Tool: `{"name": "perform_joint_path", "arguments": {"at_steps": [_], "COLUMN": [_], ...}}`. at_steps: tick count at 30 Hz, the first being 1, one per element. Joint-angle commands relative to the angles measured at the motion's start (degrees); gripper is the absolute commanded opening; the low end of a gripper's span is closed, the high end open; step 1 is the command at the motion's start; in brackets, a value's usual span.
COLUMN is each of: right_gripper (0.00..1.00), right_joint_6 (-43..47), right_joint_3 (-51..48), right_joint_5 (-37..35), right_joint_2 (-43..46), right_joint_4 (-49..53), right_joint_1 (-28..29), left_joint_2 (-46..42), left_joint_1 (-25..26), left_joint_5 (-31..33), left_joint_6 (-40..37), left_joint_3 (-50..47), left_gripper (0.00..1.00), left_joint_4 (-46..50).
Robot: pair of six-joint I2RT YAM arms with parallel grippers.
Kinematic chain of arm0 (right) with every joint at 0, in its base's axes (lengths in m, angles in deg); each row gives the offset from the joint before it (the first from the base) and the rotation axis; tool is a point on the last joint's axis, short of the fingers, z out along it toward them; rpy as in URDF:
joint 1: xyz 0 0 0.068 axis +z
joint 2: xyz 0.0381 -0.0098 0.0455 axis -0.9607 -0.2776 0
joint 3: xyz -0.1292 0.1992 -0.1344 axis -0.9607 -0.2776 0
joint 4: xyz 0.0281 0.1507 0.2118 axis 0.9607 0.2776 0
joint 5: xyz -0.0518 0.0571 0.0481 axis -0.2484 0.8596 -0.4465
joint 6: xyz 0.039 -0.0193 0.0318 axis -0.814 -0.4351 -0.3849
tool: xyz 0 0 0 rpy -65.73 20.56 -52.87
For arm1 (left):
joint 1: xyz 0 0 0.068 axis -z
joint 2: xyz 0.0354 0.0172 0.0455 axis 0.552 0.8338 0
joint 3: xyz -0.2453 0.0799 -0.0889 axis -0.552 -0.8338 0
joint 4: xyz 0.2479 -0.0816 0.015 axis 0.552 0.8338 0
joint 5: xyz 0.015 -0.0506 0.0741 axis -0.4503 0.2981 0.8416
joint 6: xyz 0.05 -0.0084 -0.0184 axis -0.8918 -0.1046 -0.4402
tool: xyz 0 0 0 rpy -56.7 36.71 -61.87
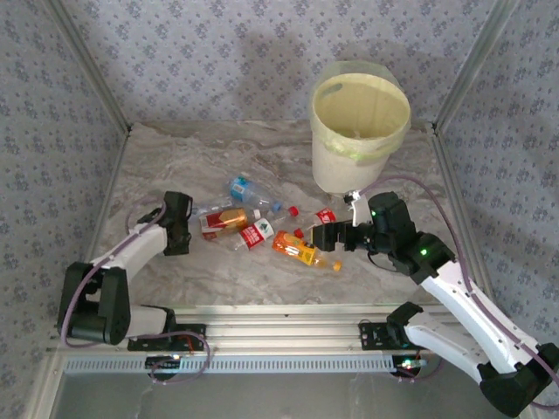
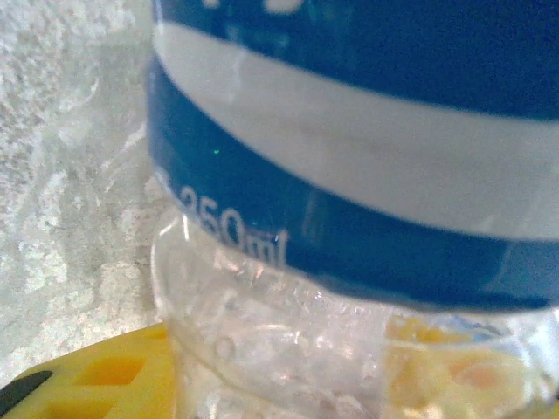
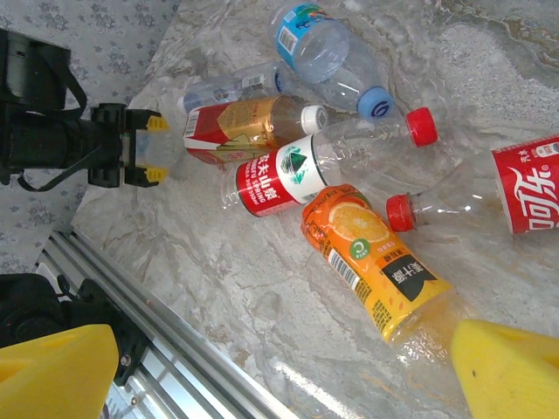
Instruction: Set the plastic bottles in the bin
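Note:
Several plastic bottles lie in a cluster at mid-table. My left gripper [image 2: 288,380] is shut on the clear base of a blue-labelled bottle [image 2: 349,175], its yellow fingers [image 2: 96,375] on either side; from the right wrist the same grip [image 3: 155,148] shows at the cluster's left end. My right gripper [image 3: 279,375] hangs open well above the neck of an orange juice bottle [image 3: 376,262], touching nothing. Beside the juice bottle lie a red-labelled bottle with a red cap [image 3: 279,175], an amber tea bottle [image 3: 244,127], a cola bottle [image 3: 524,183] and a light-blue-capped water bottle [image 3: 323,44]. The bin [image 1: 361,131] stands at the back right.
The aluminium rail [image 1: 279,319] runs along the table's near edge, close under both arms. Patterned walls [image 1: 52,131] and metal corner posts close in the sides and back. Bare marble tabletop [image 1: 175,157] lies left of the bin and behind the cluster.

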Motion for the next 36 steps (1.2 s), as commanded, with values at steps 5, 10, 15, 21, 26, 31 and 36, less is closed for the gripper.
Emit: {"name": "perform_joint_path", "arguments": {"at_steps": [5,10,15,21,26,31,36], "right_gripper": [1.00,1.00,1.00,1.00,1.00,0.99,1.00], "right_joint_6": [-0.8,-0.6,-0.6,-0.5,-0.4,-0.8,-2.9], "right_joint_3": [1.0,0.9,0.8,1.9,3.4,5.9,8.4], "right_joint_5": [0.5,0.4,-0.3,-1.2,0.2,3.8,9.1], "right_joint_2": [-0.1,-0.2,-0.3,-0.3,-0.8,-2.4,-4.8], "right_joint_4": [-1.3,-1.6,-1.9,-1.8,-1.6,-4.0,-8.6], "right_joint_1": [0.5,0.5,0.5,0.3,-0.1,-1.5,-3.7], "left_joint_2": [-4.6,-6.7,-7.2,-7.3,-7.5,-7.6,-7.2], "left_joint_1": [-0.3,-0.1,1.8,4.4,7.3,9.2,12.2], "left_joint_5": [5.7,8.0,7.8,-1.6,-12.3,-30.0,-45.3], "left_joint_6": [-8.5,-18.7,-34.3,-54.4,-66.1,-75.1,-78.0], "left_joint_3": [3.9,6.2,10.1,14.0,16.3,16.4,16.3], "left_gripper": [0.41,0.40,0.40,0.42,0.41,0.35,0.31], "left_joint_4": [5.4,4.6,0.6,-5.5,-7.5,-12.4,-17.2]}}
